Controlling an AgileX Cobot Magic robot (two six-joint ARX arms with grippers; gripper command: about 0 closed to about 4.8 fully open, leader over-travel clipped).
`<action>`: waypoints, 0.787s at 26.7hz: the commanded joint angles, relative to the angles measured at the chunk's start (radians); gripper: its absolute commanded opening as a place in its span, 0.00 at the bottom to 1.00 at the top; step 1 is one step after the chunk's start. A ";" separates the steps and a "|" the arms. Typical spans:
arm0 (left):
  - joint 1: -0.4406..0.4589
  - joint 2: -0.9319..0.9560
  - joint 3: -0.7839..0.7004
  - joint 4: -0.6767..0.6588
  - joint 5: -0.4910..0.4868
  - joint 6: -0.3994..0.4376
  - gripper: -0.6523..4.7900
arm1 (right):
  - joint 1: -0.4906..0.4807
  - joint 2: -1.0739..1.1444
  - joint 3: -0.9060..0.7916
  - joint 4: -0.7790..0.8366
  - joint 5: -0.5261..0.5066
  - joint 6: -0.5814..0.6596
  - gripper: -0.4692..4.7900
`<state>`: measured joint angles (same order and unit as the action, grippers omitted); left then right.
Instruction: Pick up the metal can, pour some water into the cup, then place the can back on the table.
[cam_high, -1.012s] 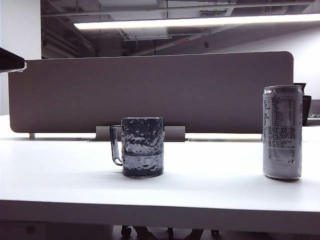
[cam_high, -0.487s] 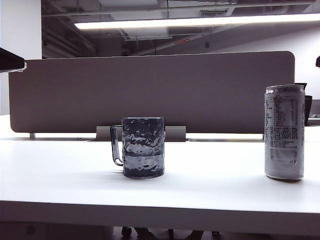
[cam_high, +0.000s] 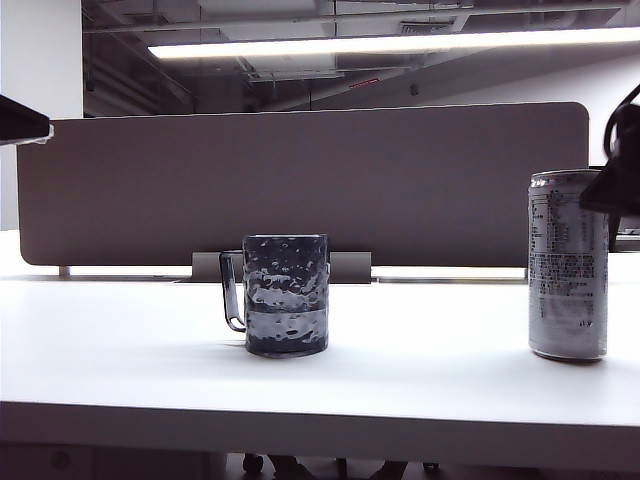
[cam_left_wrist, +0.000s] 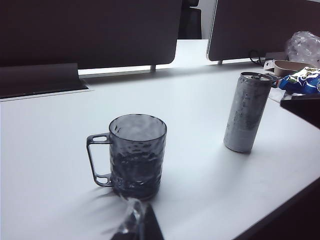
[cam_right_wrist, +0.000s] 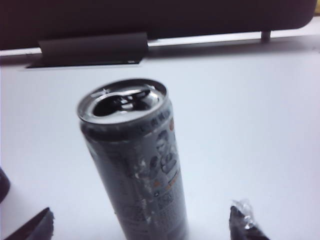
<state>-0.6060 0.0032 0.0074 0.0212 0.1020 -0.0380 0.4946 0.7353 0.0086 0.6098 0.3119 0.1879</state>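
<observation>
The metal can stands right of the cup.

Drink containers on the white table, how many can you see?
2. The metal can stands upright toward the right side, the right hand open beside it. The cup stands near the middle, left of the can. More may sit outside the views.

Brushed alu can, dimpled glass cup, matt table

A grey partition panel stands upright along the back. A long ceiling light glows overhead. Off to one side lie a blue snack packet and crumpled clear plastic.
</observation>
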 joint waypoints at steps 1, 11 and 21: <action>0.001 0.001 0.001 0.010 0.004 0.001 0.11 | 0.002 0.161 0.011 0.204 -0.021 -0.003 1.00; 0.001 0.001 0.001 0.010 0.004 0.001 0.11 | 0.002 0.778 0.127 0.746 0.029 0.003 1.00; 0.001 0.001 0.001 0.010 0.004 0.001 0.11 | -0.001 0.876 0.165 0.790 0.101 0.002 1.00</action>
<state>-0.6064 0.0029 0.0074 0.0212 0.1020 -0.0380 0.4927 1.6138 0.1699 1.3800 0.4015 0.1894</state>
